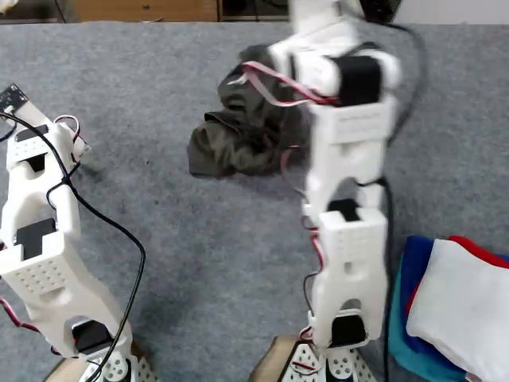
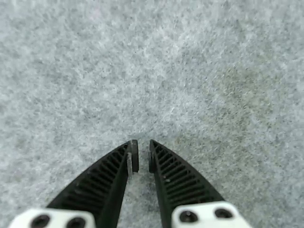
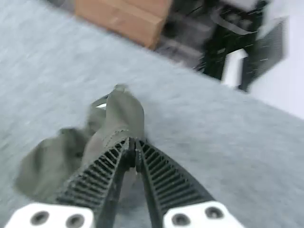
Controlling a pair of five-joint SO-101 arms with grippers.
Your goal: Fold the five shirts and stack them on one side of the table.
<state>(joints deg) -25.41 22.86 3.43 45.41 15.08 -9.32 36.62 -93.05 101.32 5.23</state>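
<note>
Centrally, towards the far edge of the surface [image 1: 199,263], lies the dark olive shirt [image 1: 238,135], a soft, limp knit bunched into a wrinkled heap with deep folds and no flat panel showing. The right pincer [image 3: 135,154], black ribbed plastic tapering to narrow tips, is pinching a ridge of that olive cloth, which rises in a rounded hump just beyond the tips and sags in a looser lump to one side. The left pincer [image 2: 142,154], of the same ribbed black plastic, hangs low over bare covering at the left side, barely spread, with a thin slit between its tips and nothing in it. At the near right corner sits a stack of folded shirts: a white one [image 1: 465,310] on top, smooth and squarish, with a red edge [image 1: 477,247], a blue layer [image 1: 417,263] and a teal layer [image 1: 398,334] peeking out beneath it. Both arms are blocky white plastic with perforated panels; a black cable [image 1: 119,231] loops beside the left one. The surface is covered in grey, fuzzy, felt-like carpet. Beyond its far edge stand a wooden cabinet [image 3: 128,14] and some dark equipment [image 3: 223,42].
</note>
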